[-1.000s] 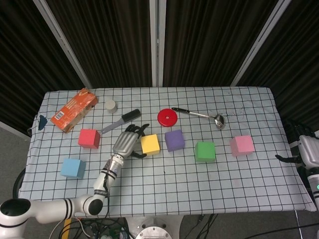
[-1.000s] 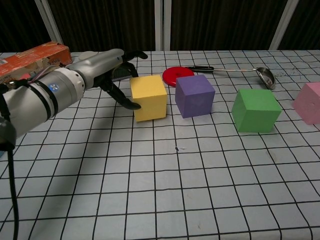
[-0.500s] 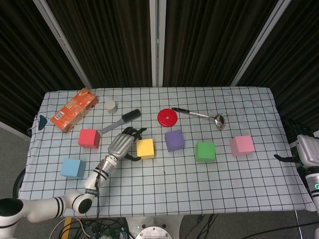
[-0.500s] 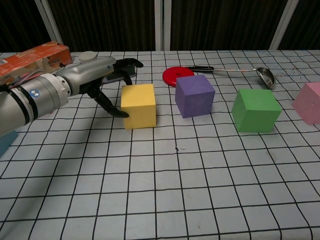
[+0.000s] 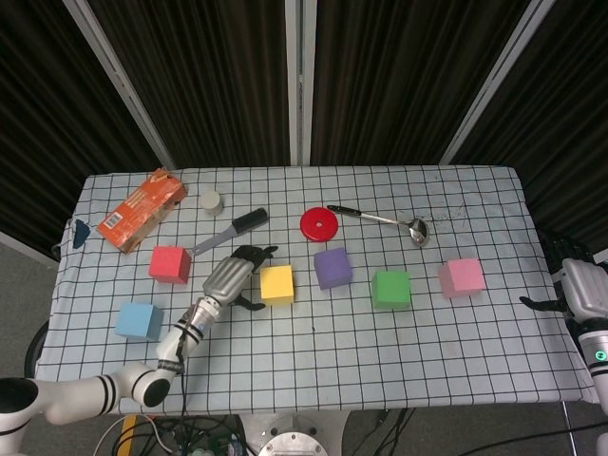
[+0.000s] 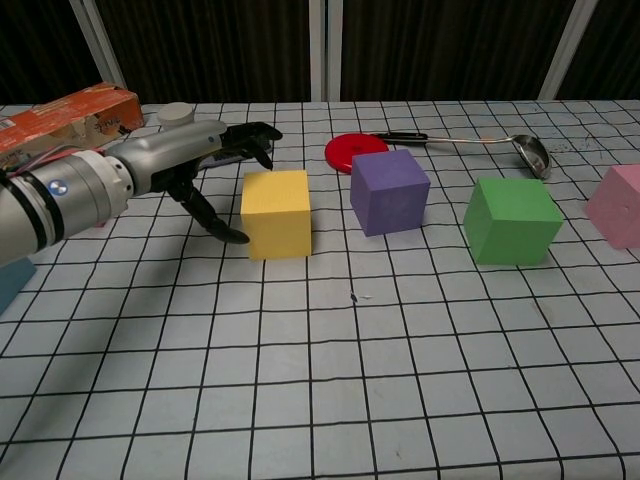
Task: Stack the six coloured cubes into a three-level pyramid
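1. Since the earlier frames, yellow cube (image 5: 277, 284) has slid left, away from purple cube (image 5: 333, 268); left hand (image 5: 232, 275) has drawn back with it and now sits just beside its left face, fingers spread, holding nothing.
2. Yellow cube rests flat on the checked table (image 5: 380, 351), left of purple cube, a clear gap between them.
3. Green cube (image 5: 390, 289) and pink cube (image 5: 461, 277) continue the row rightward; red cube (image 5: 170, 264) and blue cube (image 5: 139, 321) lie apart to the left. No stacking done yet.
4. Right hand (image 5: 579, 290) hangs off the table's right edge; cannot tell its grasp.
5. Risk: another sideways nudge may twist the yellow cube or push it askew, leaving an uneven base.
6. Brush (image 5: 235, 229) and red disc (image 5: 319, 224) lie behind the row.
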Tool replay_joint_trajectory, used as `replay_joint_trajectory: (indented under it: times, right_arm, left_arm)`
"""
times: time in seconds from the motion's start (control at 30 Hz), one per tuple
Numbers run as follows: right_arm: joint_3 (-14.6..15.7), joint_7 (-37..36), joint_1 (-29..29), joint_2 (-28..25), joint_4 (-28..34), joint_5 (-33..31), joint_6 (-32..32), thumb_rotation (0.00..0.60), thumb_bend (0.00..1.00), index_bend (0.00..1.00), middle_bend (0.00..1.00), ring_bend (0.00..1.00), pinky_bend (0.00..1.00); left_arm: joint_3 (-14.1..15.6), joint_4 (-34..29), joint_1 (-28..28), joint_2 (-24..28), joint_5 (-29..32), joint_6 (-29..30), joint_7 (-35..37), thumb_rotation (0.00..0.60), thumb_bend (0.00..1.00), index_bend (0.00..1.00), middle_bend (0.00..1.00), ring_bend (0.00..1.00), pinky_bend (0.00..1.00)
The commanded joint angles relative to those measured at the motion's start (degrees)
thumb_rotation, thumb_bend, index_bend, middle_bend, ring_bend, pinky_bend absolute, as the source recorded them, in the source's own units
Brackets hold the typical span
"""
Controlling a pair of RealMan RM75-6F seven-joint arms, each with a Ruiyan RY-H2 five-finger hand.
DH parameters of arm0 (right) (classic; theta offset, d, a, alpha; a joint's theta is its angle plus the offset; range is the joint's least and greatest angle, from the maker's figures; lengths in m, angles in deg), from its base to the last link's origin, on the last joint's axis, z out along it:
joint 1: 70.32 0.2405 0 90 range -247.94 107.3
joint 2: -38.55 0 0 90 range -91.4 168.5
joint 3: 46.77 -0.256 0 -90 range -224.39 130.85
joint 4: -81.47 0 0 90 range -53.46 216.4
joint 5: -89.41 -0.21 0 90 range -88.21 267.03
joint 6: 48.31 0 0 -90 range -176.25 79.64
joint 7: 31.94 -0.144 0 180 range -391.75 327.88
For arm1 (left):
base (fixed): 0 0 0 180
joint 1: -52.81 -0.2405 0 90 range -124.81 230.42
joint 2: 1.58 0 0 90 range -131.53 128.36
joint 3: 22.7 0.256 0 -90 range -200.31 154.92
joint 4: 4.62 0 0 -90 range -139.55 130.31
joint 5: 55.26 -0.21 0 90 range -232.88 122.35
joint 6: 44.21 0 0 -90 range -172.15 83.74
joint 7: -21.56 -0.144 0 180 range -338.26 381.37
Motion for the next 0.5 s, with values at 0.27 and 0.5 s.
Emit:
replay_joint_trajectory:
  times: [0.27, 0.5]
  right_arm:
    - [-0.49, 0.58, 0.91, -0.93, 1.62, 0.89, -0.33, 0.6, 0.03, 0.0, 0.05, 0.0, 0.0]
    - [-2.37, 5.8, 5.28, -1.03, 5.55, 2.71, -1.52, 0.6, 0.03, 0.0, 0.07, 0.0, 0.0]
  left_arm:
    - [0.2, -4.24, -2.04, 4.02, -1.36, 3.74, -0.47, 0.6, 0.04, 0.04, 0.14, 0.08, 0.09]
    - [1.85, -12.25, -10.44, 16.26, -3.01, 14.71, -1.23, 0.6, 0.01, 0.04, 0.13, 0.04, 0.09]
